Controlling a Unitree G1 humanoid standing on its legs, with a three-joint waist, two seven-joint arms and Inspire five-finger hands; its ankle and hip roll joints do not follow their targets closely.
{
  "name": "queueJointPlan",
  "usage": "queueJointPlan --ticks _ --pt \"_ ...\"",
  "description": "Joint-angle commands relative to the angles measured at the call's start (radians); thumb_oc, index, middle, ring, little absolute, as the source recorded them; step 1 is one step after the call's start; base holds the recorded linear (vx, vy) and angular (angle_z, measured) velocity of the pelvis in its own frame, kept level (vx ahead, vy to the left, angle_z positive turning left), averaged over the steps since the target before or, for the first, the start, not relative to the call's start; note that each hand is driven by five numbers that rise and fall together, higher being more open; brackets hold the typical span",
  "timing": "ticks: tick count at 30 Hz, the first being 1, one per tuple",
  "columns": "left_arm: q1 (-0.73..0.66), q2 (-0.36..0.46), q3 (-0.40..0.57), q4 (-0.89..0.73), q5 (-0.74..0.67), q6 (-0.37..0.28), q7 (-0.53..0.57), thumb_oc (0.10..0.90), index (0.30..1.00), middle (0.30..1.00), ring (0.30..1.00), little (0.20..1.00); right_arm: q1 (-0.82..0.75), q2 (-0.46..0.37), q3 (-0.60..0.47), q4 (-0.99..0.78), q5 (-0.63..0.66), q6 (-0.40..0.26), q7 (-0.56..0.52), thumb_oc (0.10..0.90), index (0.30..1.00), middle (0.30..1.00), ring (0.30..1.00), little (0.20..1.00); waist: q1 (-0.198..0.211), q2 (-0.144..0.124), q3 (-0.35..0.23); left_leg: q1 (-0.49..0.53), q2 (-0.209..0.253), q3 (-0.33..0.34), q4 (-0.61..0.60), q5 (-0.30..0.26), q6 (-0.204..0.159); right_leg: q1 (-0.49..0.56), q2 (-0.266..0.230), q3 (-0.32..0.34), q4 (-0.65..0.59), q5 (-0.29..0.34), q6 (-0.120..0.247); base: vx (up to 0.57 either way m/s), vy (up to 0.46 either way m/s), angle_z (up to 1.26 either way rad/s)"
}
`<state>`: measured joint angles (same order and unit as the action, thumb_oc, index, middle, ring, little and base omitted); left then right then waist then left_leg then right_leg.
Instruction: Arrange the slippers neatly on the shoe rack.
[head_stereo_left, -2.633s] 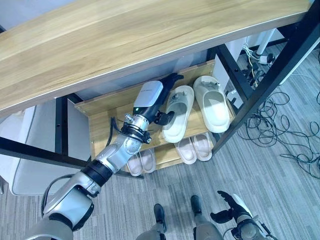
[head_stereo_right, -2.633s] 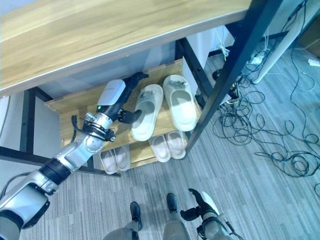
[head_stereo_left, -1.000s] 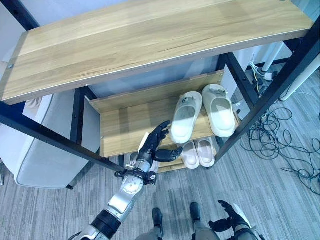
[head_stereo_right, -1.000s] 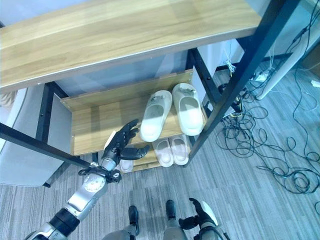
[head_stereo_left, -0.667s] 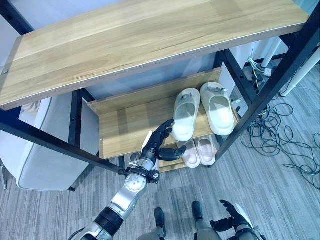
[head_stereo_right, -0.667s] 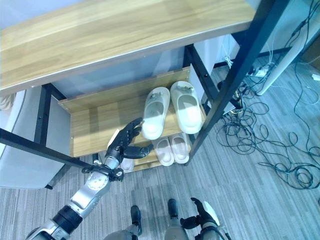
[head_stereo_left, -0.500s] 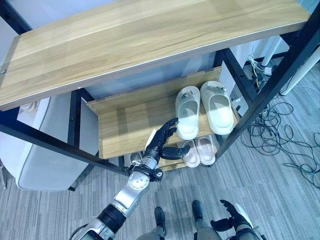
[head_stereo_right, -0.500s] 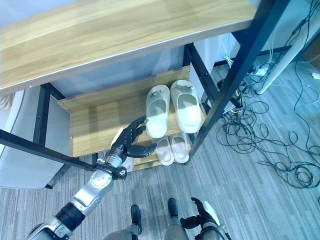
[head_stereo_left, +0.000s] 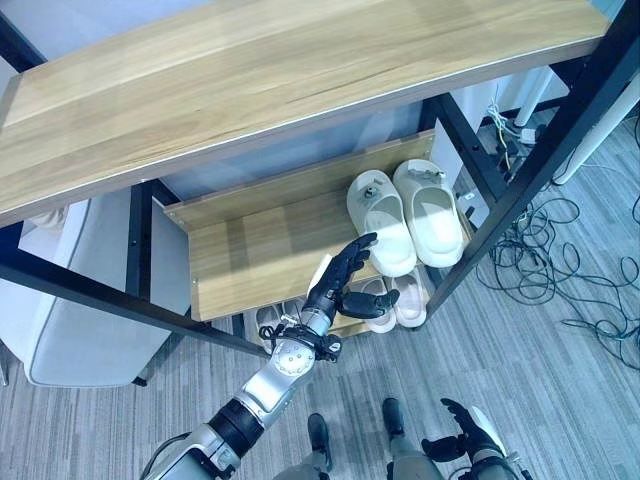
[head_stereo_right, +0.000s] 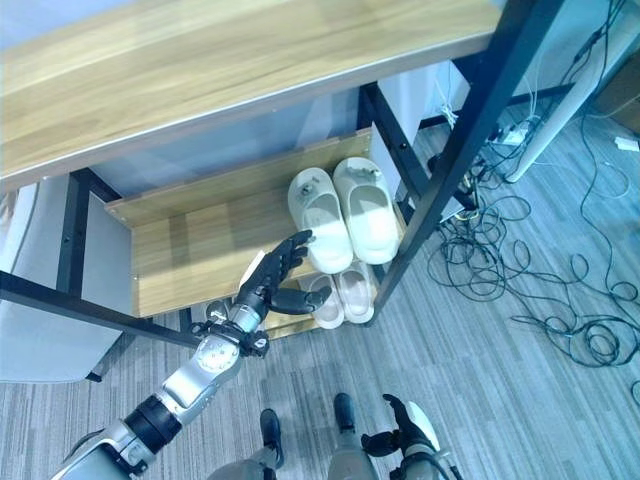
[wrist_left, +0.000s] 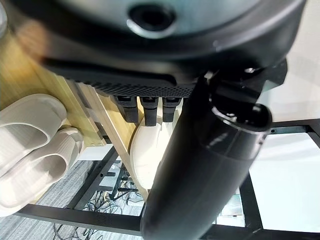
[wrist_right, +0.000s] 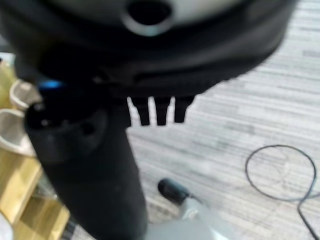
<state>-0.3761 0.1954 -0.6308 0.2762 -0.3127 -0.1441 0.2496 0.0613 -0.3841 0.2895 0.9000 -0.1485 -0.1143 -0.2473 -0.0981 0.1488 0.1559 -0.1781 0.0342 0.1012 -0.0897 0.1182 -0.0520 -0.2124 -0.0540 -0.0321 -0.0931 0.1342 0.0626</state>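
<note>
Two cream slippers lie side by side at the right end of the shoe rack's middle shelf (head_stereo_left: 250, 250), toes toward the back: the left slipper (head_stereo_left: 380, 208) and the right slipper (head_stereo_left: 431, 209). My left hand (head_stereo_left: 345, 282) is open at the shelf's front edge, its straight fingers reaching up to the left slipper's near left side; the thumb points right below it. In the left wrist view that slipper (wrist_left: 148, 152) shows past the fingers. My right hand (head_stereo_left: 465, 437) hangs low over the floor, open and holding nothing.
A wide wooden top board (head_stereo_left: 250, 90) overhangs the shelf. The lower shelf holds two small pale pairs (head_stereo_left: 395, 295) (head_stereo_left: 270, 322). A black frame post (head_stereo_left: 520, 170) slants past the shelf's right end. Cables (head_stereo_left: 560, 260) lie on the grey floor at the right; a pale chair (head_stereo_left: 70, 300) stands left.
The left slipper has turned from slanting to parallel beside the right one. My left hand pulled back to the shelf front, then followed the slipper rightward, staying open. The camera shifted too.
</note>
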Motion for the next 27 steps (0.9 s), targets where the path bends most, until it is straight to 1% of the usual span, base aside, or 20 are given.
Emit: queueJointPlan --ticks 1,6,7,10,13,17,18,23,25,26,27 --pt "-0.162 -0.079 -0.017 0.032 0.055 -0.067 -0.029 0.800 0.900 0.900 0.900 0.900 0.018 -0.029 0.015 -0.018 0.016 -0.038 -0.019 0.800 0.900 0.900 0.900 0.900 -0.026 -0.044 -0.012 0.040 -0.022 -0.013 0.002 -0.101 -0.014 0.024 -0.038 -0.060 0.006 -0.114 0.042 0.02 -0.035 0.07" --pt "-0.163 -0.038 0.005 0.003 0.070 -0.065 -0.036 0.800 0.900 0.900 0.900 0.900 0.009 -0.015 0.021 0.003 0.011 -0.033 -0.012 0.800 0.900 0.900 0.900 0.900 -0.014 -0.056 -0.027 0.050 -0.019 -0.028 0.002 -0.101 -0.017 0.048 -0.035 -0.081 0.006 -0.121 0.041 0.01 -0.020 0.13" --pt "-0.159 -0.014 0.021 -0.023 0.067 -0.070 -0.041 0.800 0.900 0.900 0.900 0.900 0.007 -0.011 0.022 0.008 0.009 -0.031 -0.006 0.800 0.900 0.900 0.900 0.900 -0.005 -0.061 -0.034 0.054 -0.018 -0.033 0.002 -0.101 -0.018 0.058 -0.036 -0.090 0.006 -0.122 0.040 0.01 -0.006 0.19" --pt "-0.144 0.029 0.045 -0.084 0.046 -0.071 -0.055 0.800 0.900 0.900 0.900 0.900 0.002 -0.003 0.026 0.011 0.002 -0.025 0.004 0.800 0.900 0.900 0.900 0.900 0.008 -0.072 -0.046 0.061 -0.017 -0.045 0.002 -0.100 -0.020 0.075 -0.037 -0.111 0.006 -0.125 0.041 0.00 0.004 0.18" --pt "-0.122 0.072 0.078 -0.143 0.026 -0.077 -0.070 0.800 0.900 0.900 0.900 0.900 -0.003 0.013 0.028 0.019 -0.001 -0.020 0.011 0.800 0.900 0.900 0.900 0.900 0.029 -0.084 -0.058 0.066 -0.018 -0.060 0.002 -0.099 -0.023 0.094 -0.040 -0.133 0.006 -0.127 0.040 0.00 0.009 0.25" --pt "-0.042 0.117 0.119 -0.225 -0.025 -0.073 -0.109 0.800 0.900 0.900 0.900 0.900 -0.013 0.037 0.024 0.036 0.001 -0.010 0.017 0.800 0.900 0.900 0.900 0.900 0.066 -0.102 -0.073 0.071 -0.020 -0.098 0.002 -0.094 -0.029 0.121 -0.044 -0.178 0.006 -0.133 0.036 -0.01 -0.006 0.29" --pt "0.000 0.140 0.133 -0.260 -0.043 -0.068 -0.136 0.800 0.900 0.900 0.900 0.900 -0.012 0.047 0.016 0.042 0.002 -0.005 0.020 0.800 0.900 0.900 0.900 0.900 0.086 -0.110 -0.081 0.070 -0.023 -0.119 0.002 -0.090 -0.033 0.134 -0.047 -0.206 0.006 -0.136 0.033 -0.02 -0.014 0.45" --pt "0.153 0.198 0.180 -0.319 -0.072 -0.047 -0.207 0.800 0.900 0.900 0.900 0.900 -0.021 0.068 0.006 0.077 0.002 0.006 0.029 0.800 0.900 0.900 0.900 0.900 0.139 -0.132 -0.094 0.072 -0.029 -0.177 0.002 -0.083 -0.039 0.174 -0.052 -0.278 0.006 -0.145 0.029 0.00 -0.005 0.48" --pt "0.157 0.200 0.181 -0.322 -0.073 -0.045 -0.207 0.800 0.900 0.900 0.900 0.900 -0.020 0.069 0.008 0.078 0.002 0.006 0.028 0.800 0.900 0.900 0.900 0.900 0.136 -0.133 -0.095 0.072 -0.030 -0.180 0.002 -0.083 -0.039 0.175 -0.052 -0.280 0.006 -0.146 0.029 0.01 0.003 0.43" --pt "0.235 0.221 0.204 -0.324 -0.083 -0.036 -0.236 0.800 0.900 0.900 0.900 0.900 -0.028 0.071 0.006 0.090 0.002 0.009 0.033 0.800 0.900 0.900 0.900 0.900 0.157 -0.141 -0.097 0.077 -0.032 -0.193 0.002 -0.082 -0.039 0.191 -0.051 -0.296 0.006 -0.149 0.028 0.02 0.012 0.33" --pt "0.274 0.231 0.216 -0.323 -0.083 -0.030 -0.252 0.800 0.900 0.900 0.900 0.900 -0.029 0.072 0.004 0.096 0.002 0.011 0.036 0.800 0.900 0.900 0.900 0.900 0.168 -0.145 -0.100 0.079 -0.033 -0.200 0.002 -0.082 -0.038 0.197 -0.052 -0.304 0.006 -0.151 0.027 0.04 0.024 0.18"
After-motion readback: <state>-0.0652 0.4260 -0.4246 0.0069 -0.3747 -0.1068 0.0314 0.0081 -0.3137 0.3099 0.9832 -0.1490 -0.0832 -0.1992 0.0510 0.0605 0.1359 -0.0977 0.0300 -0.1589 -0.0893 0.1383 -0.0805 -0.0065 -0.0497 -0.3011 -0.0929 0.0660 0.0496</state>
